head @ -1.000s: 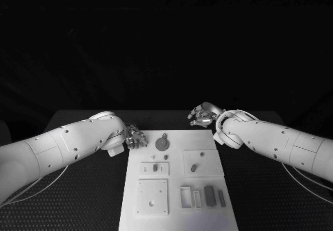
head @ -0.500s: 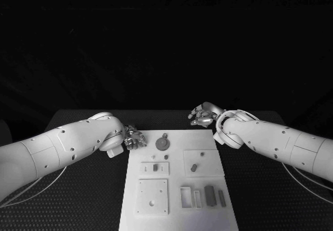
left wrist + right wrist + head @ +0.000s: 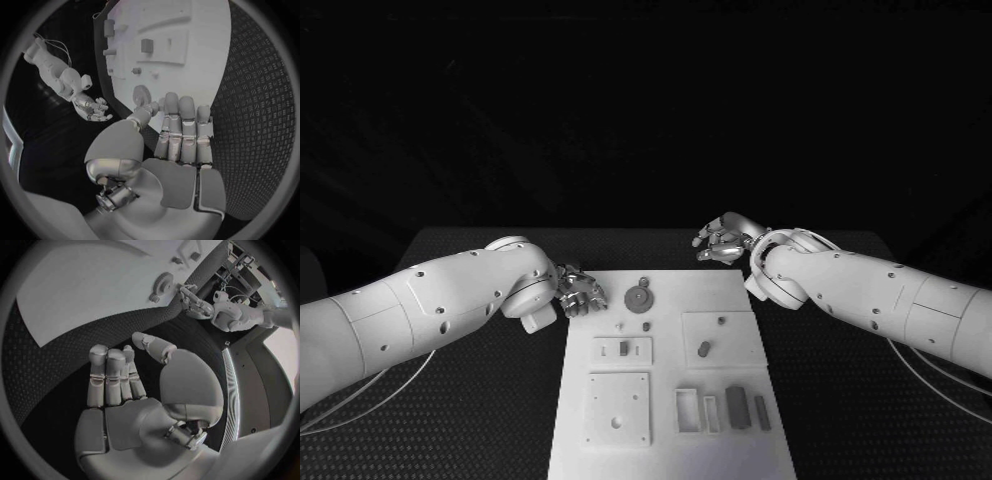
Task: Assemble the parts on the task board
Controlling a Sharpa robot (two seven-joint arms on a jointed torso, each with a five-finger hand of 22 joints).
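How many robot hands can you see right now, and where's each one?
2. The left hand sits at the task board's far left corner; the right hand hovers over the table beyond its far right corner.

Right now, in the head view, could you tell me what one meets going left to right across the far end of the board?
Left hand → round toothed part on the board → right hand.

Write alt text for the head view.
A white task board lies on a black table, small grey parts set across it, including a round gear-like piece. The left robot hand hangs at the board's far left corner and the right robot hand beyond its far edge, both holding nothing.
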